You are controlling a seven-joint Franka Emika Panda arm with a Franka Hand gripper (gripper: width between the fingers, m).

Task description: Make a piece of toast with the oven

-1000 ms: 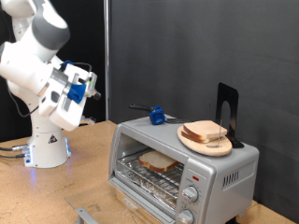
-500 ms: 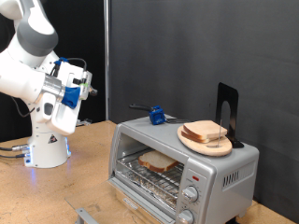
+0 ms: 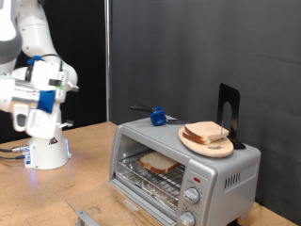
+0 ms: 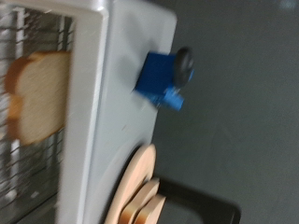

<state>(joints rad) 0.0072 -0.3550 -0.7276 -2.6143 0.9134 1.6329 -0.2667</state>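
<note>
The silver oven [image 3: 226, 169] stands at the exterior view's lower right. Its door looks folded down at the front. The piece of toast [image 3: 160, 162] lies on the wire rack inside. In the wrist view the toast [image 4: 37, 93] shows through the front of the oven [image 4: 117, 112]. My gripper [image 3: 64, 85] is high at the exterior view's left, well away from the oven, with nothing seen in it. Its fingers do not show in the wrist view.
On the oven top sit a round wooden plate [image 3: 222, 148] with a pile of bread slices [image 3: 207, 133], a small blue object [image 3: 158, 117] and a black stand [image 3: 229, 111]. Knobs [image 3: 193, 196] are on the oven's front. The wooden table [image 3: 38, 193] stretches left. The robot base [image 3: 47, 151] stands there.
The arm has swung to the exterior view's left and turned, carrying the gripper farther from the oven. The toast, the plate and the oven have not moved.
</note>
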